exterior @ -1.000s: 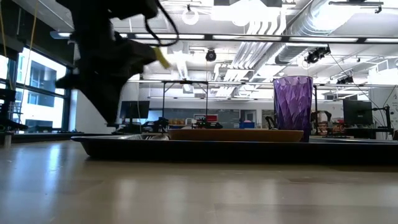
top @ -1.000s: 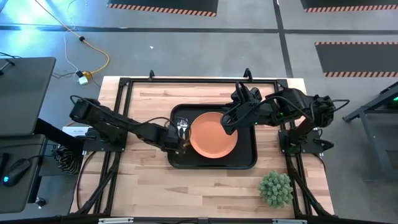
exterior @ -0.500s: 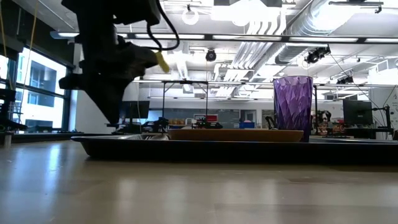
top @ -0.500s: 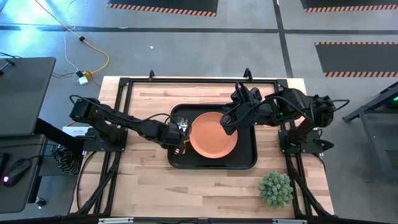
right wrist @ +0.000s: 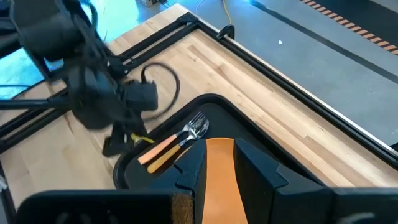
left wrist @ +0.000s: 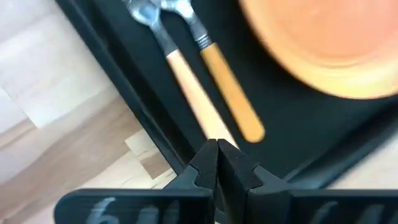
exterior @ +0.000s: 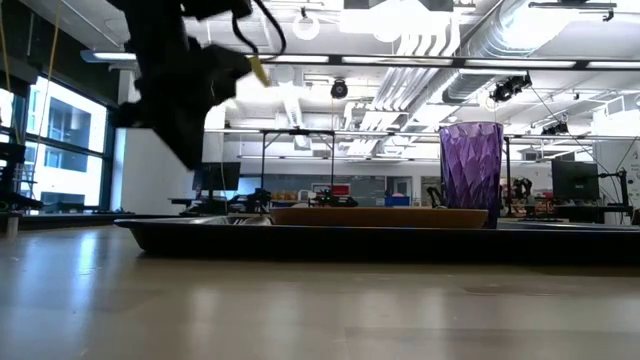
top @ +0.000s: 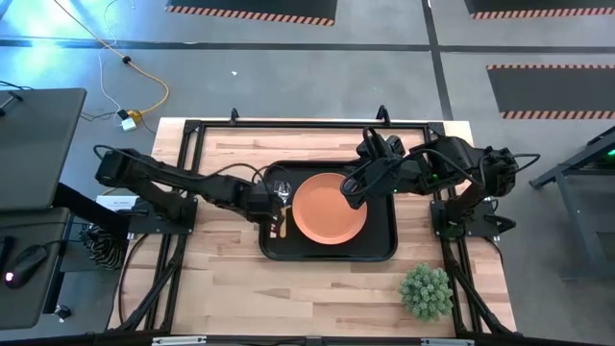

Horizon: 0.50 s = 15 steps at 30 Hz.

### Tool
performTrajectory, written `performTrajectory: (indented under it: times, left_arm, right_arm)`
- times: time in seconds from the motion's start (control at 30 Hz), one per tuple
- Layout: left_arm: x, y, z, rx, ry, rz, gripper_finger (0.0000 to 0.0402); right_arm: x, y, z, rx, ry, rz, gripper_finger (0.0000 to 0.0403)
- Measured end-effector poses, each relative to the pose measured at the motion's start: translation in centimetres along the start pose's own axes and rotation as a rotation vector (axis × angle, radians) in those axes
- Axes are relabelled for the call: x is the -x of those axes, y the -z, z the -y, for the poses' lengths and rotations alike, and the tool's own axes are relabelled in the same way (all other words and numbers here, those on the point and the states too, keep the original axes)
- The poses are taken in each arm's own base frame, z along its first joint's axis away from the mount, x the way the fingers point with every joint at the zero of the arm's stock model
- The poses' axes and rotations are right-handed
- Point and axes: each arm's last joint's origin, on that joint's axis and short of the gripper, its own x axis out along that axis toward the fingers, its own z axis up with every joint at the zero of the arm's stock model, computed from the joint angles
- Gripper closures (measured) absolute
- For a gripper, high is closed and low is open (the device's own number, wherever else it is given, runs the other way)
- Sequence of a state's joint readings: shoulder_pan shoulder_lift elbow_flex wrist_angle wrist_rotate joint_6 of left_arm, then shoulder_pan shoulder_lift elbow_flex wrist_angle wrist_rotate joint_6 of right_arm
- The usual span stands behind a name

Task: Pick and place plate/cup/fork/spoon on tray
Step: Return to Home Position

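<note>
On the wooden tabletop [top: 231,279] lies one black tray [top: 384,252], and it carries one orange plate [top: 330,208], one purple cup [exterior: 471,171], one fork [left wrist: 225,88] and one spoon [left wrist: 180,79], the two utensils side by side just beside the plate. The left end effector [left wrist: 217,158] has its fingers pressed together with nothing between them, and it hangs over the tray rim with both orange handles just ahead of its tips. The right end effector [right wrist: 219,163] is spread over the far side of the plate.
</note>
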<state>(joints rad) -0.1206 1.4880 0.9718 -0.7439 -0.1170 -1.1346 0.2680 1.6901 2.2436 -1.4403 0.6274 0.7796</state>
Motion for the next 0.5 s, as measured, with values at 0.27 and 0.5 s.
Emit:
performTrajectory:
  times: [0.27,0.5]
  left_arm:
    - [5.9,-0.4,-1.0,-0.119,0.211,0.155,0.0401]
    - [11.1,-0.3,-2.0,-0.340,0.427,0.363,0.0401]
  right_arm:
    - [0.0,0.1,-0.1,0.053,-0.040,-0.033,0.0331]
    - [0.0,0.0,-0.1,0.018,-0.024,-0.010,0.0331]
